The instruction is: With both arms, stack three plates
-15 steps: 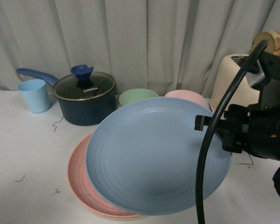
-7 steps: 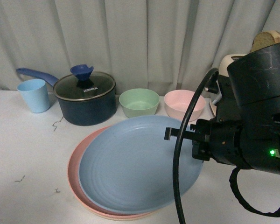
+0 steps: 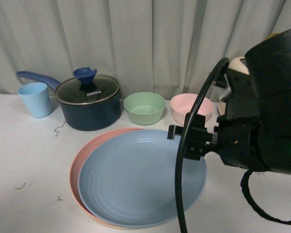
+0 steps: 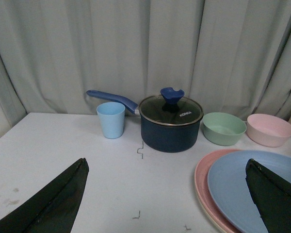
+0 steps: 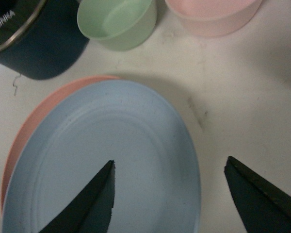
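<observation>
The light blue plate [image 3: 140, 179] lies flat on the pink plate [image 3: 87, 160] on the worktop [image 3: 24, 160], offset toward 4 o'clock. The right claw [image 5: 169, 189], spread wide and empty, straddles its rim at 3 o'clock. The left claw [image 4: 167, 199], also wide, hangs well off toward 9 o'clock.

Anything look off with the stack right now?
The blue plate sits off-centre on the pink plate, shifted toward the right gripper, so a pink crescent shows on the far side. Nothing looks spilled or damaged.
</observation>
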